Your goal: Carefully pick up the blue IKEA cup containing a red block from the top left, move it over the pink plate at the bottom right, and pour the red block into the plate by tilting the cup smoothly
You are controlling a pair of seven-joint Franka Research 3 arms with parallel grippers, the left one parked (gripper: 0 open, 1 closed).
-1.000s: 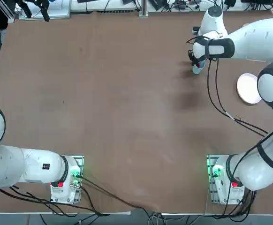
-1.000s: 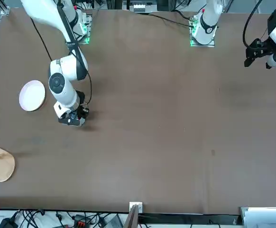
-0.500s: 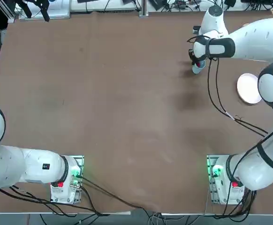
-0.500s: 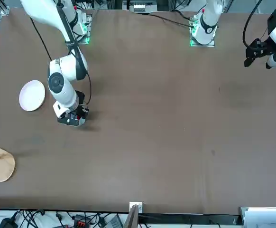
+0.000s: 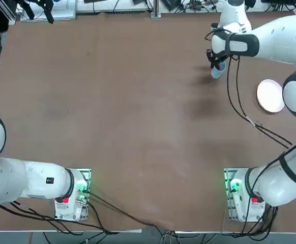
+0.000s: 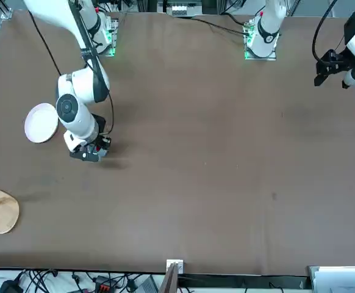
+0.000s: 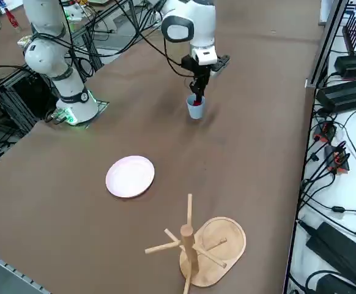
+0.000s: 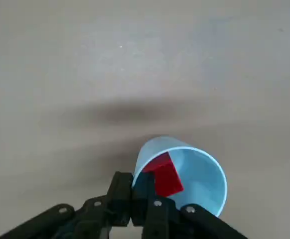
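The right gripper (image 8: 134,186) pinches the blue cup (image 8: 200,174) by its rim, red block (image 8: 167,179) inside; the pink plate (image 5: 270,95) lies to the hand's right, nearer the robot's base.

Right wrist view: the right gripper (image 8: 132,186) hides part of the blue cup's (image 8: 200,174) near wall and rim, plus the lower part of the red block (image 8: 166,177). Grip point on the cup wall can't be fully made out. Tabletop (image 8: 85,59) behind it is blurred.

Top view: part of the cup is covered by the gripper and wrist; block shows only as a tiny red speck, shape too small to tell. Working right arm (image 5: 277,40) is cut off by the picture's edge.

Front view: gripper hides most of the cup. Wooden stand (image 6: 3,213) is cut off by the edge.
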